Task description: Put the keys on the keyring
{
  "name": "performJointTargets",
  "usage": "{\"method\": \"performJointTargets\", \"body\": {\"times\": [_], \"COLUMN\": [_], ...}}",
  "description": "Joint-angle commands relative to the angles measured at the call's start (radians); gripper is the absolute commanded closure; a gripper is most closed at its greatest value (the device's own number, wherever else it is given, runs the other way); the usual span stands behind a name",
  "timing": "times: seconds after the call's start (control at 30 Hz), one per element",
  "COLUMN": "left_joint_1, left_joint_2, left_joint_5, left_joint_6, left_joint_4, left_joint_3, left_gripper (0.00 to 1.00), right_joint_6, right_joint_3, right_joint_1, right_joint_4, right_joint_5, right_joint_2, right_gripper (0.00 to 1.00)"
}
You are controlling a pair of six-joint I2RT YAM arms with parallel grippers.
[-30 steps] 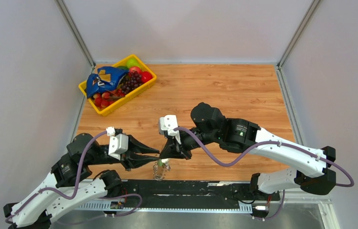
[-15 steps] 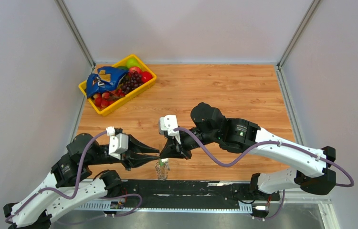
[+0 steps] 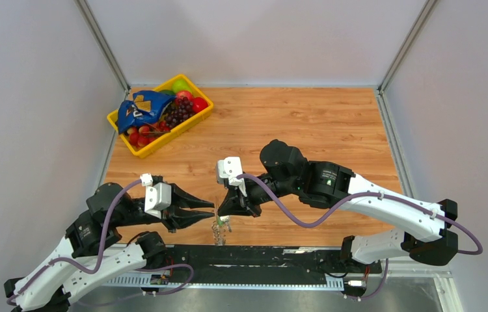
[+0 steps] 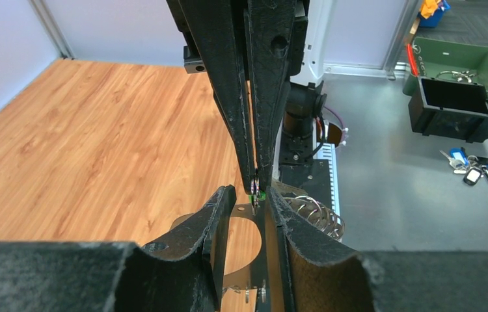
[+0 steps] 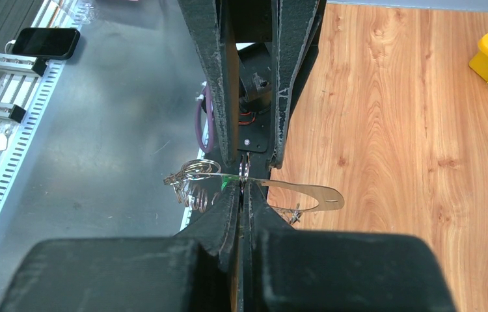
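Your right gripper (image 5: 242,192) is clenched on the top of the keyring (image 5: 306,193), with the tiny green key (image 4: 255,191) at its tips. Your left gripper (image 3: 210,211) is released, its fingers either side of the flat band. All of this sits at the middle of the table's (image 3: 293,123) near edge.

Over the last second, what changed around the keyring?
The left gripper stayed part open and drew back slightly toward its own base. The right gripper stayed put, shut on the keyring, which hangs in much the same spot. The yellow basket is unchanged.
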Motion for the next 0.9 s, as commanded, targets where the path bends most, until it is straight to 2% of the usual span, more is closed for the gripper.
{"method": "performJointTargets", "body": {"times": [0.0, 0.87], "left_joint_1": [-0.003, -0.002], "left_joint_2": [-0.003, 0.021], "left_joint_5": [-0.004, 0.008], "left_joint_6": [0.015, 0.019], "left_joint_4": [0.015, 0.049], "left_joint_3": [0.034, 0.02], "left_gripper": [0.66, 0.65], "right_joint_6": [-0.012, -0.017], "right_joint_3": [0.023, 0.042], "right_joint_1": [0.004, 0.007], "right_joint_4": [0.022, 0.024], "right_joint_5": [-0.001, -0.003], "right_joint_2": [-0.007, 0.006], "right_gripper": [1.0, 1.0]}}
